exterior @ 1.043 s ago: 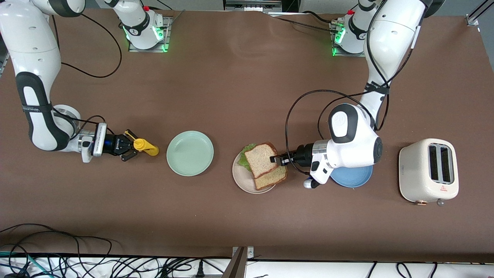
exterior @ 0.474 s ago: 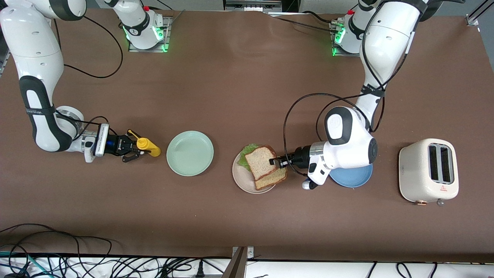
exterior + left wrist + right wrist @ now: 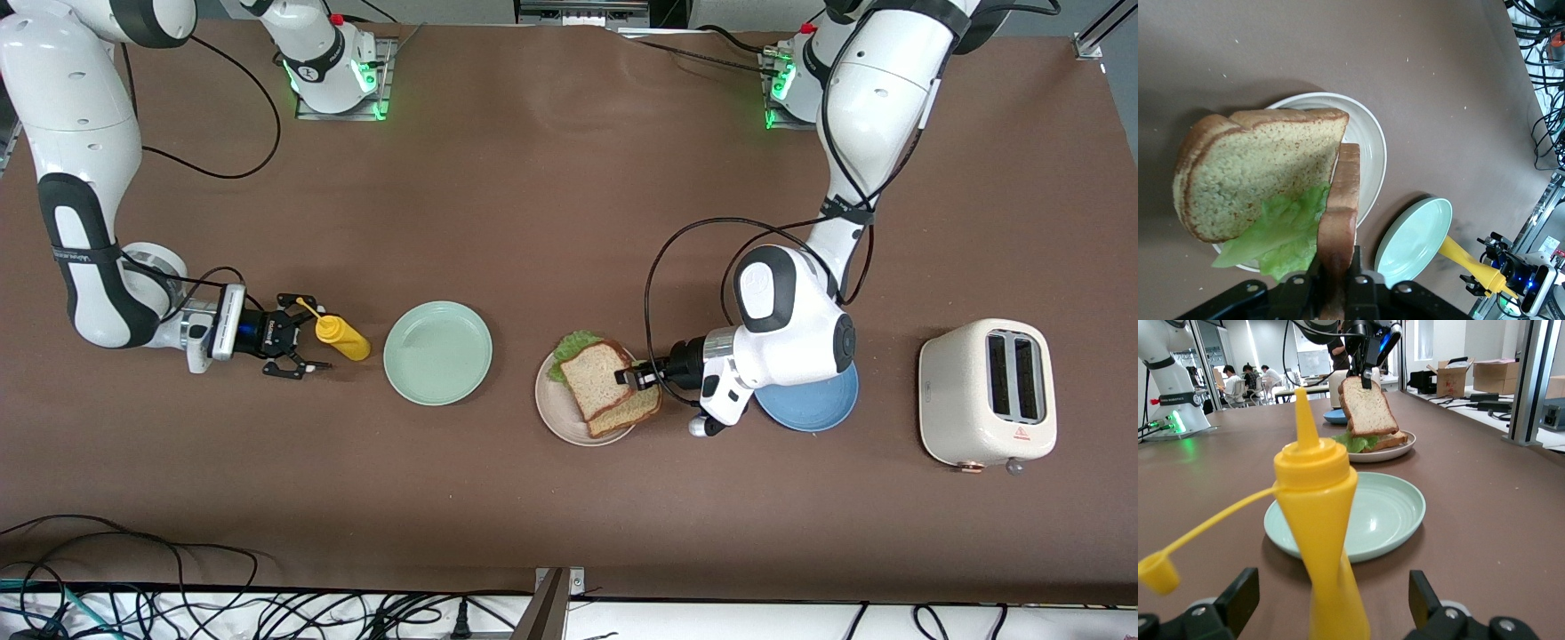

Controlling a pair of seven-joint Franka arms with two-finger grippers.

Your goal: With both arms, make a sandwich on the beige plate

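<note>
While the top slice hangs tilted in my grip, the sandwich (image 3: 605,388) is nearly assembled.

Toward the right arm's end, my right gripper (image 3: 291,348) stands released, fingers spread either side of the upright yellow mustard bottle (image 3: 340,338), beside the mint green plate (image 3: 437,353). On the beige plate (image 3: 558,414) lie the bottom slice and lettuce (image 3: 571,348). My left gripper (image 3: 633,376) is clenched on the top slice's (image 3: 1261,170) crust, one edge raised. Remaining, I judge: lay it flat and let go.
</note>
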